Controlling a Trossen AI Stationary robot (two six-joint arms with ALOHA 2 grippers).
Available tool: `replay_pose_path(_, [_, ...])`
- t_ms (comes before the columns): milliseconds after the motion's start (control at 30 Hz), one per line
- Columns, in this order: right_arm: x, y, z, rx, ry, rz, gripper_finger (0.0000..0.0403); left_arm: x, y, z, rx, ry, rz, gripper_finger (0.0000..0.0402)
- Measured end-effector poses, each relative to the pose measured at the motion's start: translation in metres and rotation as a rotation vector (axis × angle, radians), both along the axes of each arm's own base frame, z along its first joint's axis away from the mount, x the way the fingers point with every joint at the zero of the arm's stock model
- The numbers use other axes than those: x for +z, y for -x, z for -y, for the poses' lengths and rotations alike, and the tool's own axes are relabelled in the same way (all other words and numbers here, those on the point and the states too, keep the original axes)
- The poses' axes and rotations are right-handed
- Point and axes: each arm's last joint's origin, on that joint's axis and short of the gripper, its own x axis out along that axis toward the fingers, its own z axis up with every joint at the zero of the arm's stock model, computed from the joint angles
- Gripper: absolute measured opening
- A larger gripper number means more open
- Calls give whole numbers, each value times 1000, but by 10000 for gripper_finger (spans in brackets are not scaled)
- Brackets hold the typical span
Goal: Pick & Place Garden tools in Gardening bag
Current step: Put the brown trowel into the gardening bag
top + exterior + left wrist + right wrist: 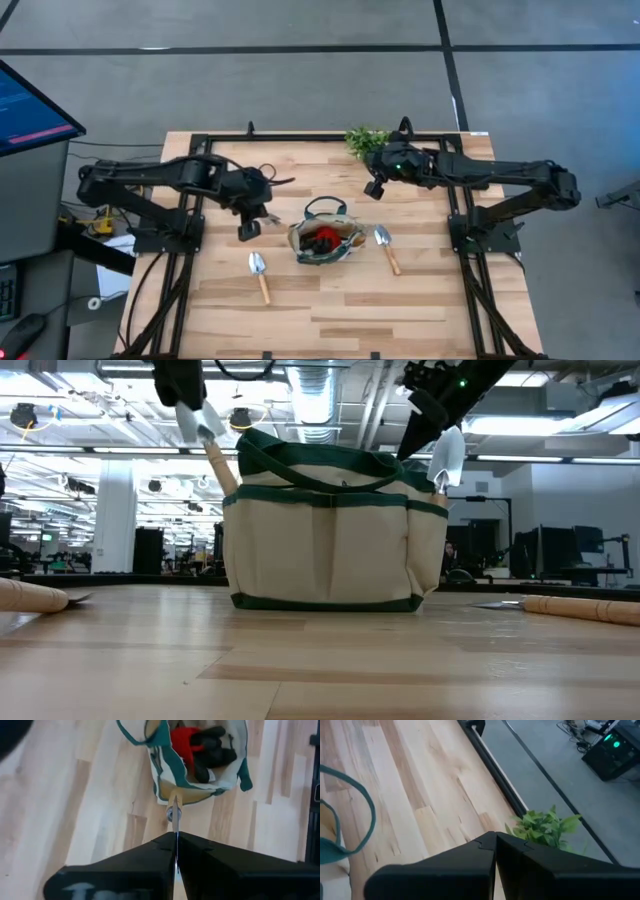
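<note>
Mid-worktop (330, 310): gardening bag (326, 240) already holds red-and-black item (186, 742). Left gripper (249, 229), jaws clamped on a trowel (175, 815), hangs beside bag. Right gripper (375, 189): jaws closed, contents unclear. Two trowels (259, 274) (386, 247) left outside.

Two arms, matt black, jointed tubular links on black frame bases. Left arm (150, 180): loose black cable looping near its wrist. Right arm (500, 178): small green light glowing near its wrist. Fingers (125, 870): dark, wedge-shaped, flat-faced, with faint pale lettering on one.
</note>
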Motion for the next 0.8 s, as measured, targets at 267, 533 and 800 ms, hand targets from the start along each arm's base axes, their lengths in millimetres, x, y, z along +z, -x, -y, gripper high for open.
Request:
replay_pose_path(267, [3,1,0,12,15,5,0,-20,-23,3,-101,17,-73,1])
replay_pose_path(533, [3,2,0,15,18,-1,0,-27,-37,3,-161,21,-51,1])
replay_pose_path(800, [2,2,0,14,20,-5,0,-37,-49,-6,-171,21,-58,1])
